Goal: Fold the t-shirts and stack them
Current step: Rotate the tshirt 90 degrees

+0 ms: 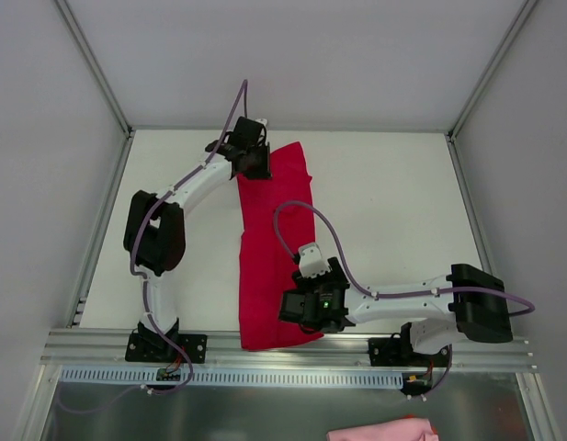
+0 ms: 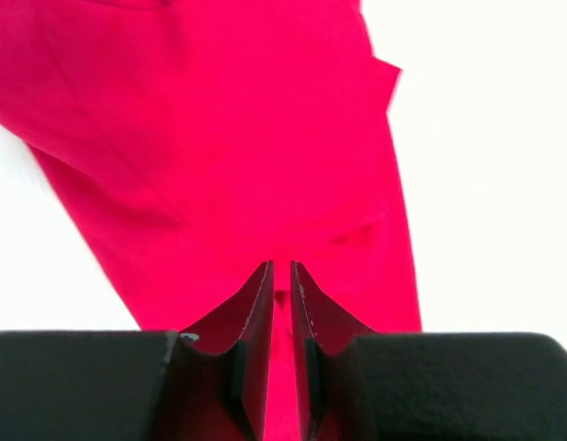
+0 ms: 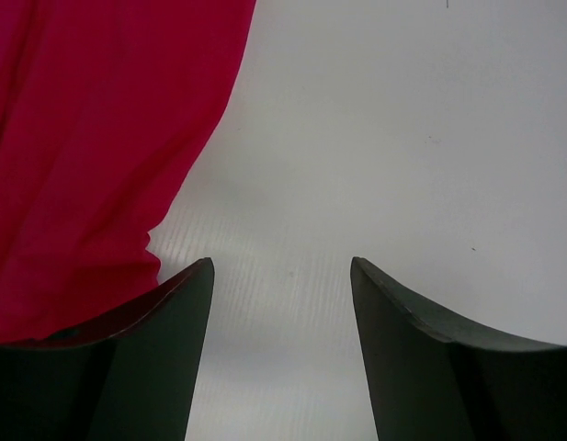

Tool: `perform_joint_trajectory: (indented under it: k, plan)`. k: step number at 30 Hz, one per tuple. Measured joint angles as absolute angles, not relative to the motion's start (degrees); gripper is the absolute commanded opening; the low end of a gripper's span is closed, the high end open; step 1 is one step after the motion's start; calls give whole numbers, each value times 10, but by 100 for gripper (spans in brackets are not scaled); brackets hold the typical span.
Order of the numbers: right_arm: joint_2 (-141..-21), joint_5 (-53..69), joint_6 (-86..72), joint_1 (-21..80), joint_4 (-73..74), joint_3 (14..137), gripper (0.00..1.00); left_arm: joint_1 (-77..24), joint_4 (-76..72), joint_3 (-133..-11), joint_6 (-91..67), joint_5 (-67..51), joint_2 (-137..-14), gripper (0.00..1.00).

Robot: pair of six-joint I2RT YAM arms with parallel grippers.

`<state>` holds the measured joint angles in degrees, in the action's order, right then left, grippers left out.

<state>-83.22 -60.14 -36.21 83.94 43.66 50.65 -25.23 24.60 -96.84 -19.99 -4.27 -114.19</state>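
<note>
The left gripper (image 2: 281, 268) jaws are closed, apparently pinching the t-shirt (image 2: 219, 138) edge between them; the right gripper (image 3: 281, 265) jaws stand apart over the table (image 3: 402, 138), cloth beside its left finger.

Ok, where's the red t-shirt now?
Top view: the red t-shirt lies centrally as a long strip, left gripper at its far end, right gripper beside its near end.

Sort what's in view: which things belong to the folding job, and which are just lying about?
Job: t-shirt; left arm, jaws shut on it; right arm, jaws open.
Lying about: pink cloth, on the near side of the rail.
</note>
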Motion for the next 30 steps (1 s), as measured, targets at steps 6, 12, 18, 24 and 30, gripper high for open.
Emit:
perform_joint_trajectory:
  k: [6,12,18,24,30]
  plan:
    - [-826,-595,-347,839,406,488,64,-269,249,-941,-202,-39,-1138,2]
    - [-752,-593,-345,842,403,454,62,-269,253,-938,-207,-38,-1183,0]
    - [-691,-599,-356,863,413,445,61,-269,262,-950,-211,-37,-1239,0]
    - [-691,-622,-407,905,493,456,61,-269,286,-1037,-212,-34,-1301,0]
    - [-708,-647,-464,937,565,496,61,-265,309,-1129,-212,-36,-1358,0]
